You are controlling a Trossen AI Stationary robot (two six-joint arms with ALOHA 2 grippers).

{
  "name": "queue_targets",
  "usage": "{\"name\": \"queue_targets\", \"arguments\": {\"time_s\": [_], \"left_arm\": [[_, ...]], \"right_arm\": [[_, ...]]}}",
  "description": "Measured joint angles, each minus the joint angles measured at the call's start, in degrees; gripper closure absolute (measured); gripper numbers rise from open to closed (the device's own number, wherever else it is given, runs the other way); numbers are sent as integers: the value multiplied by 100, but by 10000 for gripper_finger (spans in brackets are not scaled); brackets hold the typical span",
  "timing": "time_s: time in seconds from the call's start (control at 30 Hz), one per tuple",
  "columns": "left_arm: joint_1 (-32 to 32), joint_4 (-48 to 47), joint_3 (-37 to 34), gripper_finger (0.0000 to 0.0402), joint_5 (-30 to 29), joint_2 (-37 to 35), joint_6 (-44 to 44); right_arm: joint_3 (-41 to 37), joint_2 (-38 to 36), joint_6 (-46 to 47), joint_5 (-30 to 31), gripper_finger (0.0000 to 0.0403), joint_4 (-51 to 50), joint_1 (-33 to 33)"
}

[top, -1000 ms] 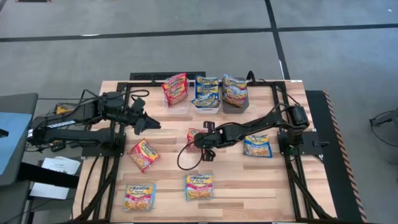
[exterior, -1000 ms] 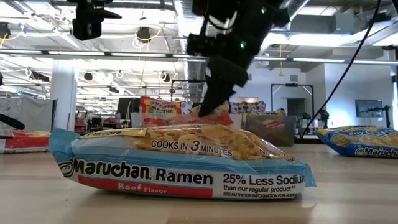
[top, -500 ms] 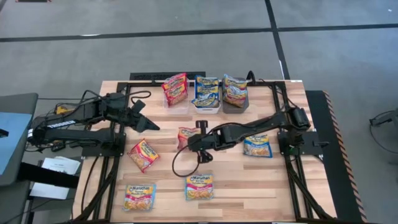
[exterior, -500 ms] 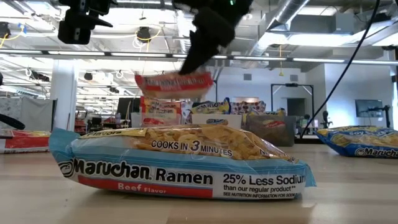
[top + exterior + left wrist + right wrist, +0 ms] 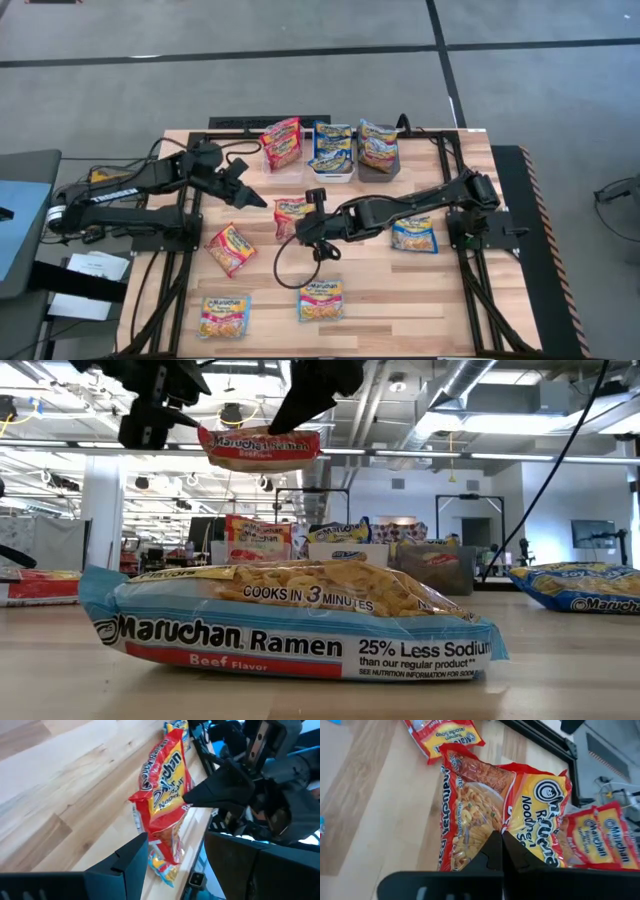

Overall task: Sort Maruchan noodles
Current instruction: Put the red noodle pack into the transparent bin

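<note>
Red packet (image 5: 291, 216), crinkly plastic, noodle picture, white Maruchan lettering, hangs in the air in front of the clear bin (image 5: 284, 160), well above the table (image 5: 450, 300). Right gripper (image 5: 305, 222) is clamped tight on its edge, jaws fully closed. Left gripper (image 5: 252, 194) hovers just beside the packet on the clear bin's left side, jaws partly open, holding nothing.

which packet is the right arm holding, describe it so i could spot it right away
Start at the three bins along the table's far edge and look just in front of the clear one. There the right pincer is shut on a red packet, lifted above the wood near the left pincer. It is the only packet off the table; all the others lie flat or sit in bins.
</note>
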Motion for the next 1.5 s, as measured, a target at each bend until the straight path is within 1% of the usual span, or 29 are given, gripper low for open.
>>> {"name": "queue_targets", "arguments": {"time_s": [0.17, 0.33, 0.57, 0.67, 0.8, 0.97, 1.17, 1.4, 1.5], "left_arm": [[249, 128, 0, 221, 460, 322, 114], [325, 120, 0, 221, 559, 728, 246], [333, 257, -3, 221, 649, 1247, 365], [333, 678, -4, 221, 1023, 1406, 471], [333, 1110, -4, 221, 1339, 1539, 456], [333, 1075, -8, 221, 1352, 1653, 457], [333, 1049, -4, 221, 1511, 1804, 593], [328, 1177, -6, 221, 1984, 1825, 662], [318, 1150, -6, 221, 2013, 1825, 668]], "right_arm": [[0, 0, -134, 50, 400, 49, 56], [0, 0, -130, 58, 400, 47, 54], [0, 0, -220, 283, 400, 52, 123], [0, 0, -219, 283, 400, 32, 130], [0, 0, -219, 308, 400, 35, 128], [0, 0, -241, 312, 400, 55, 149], [0, 0, -270, 322, 400, 157, 253], [0, 0, -359, 316, 400, 226, 222], [0, 0, -404, 307, 400, 477, 192]]}}
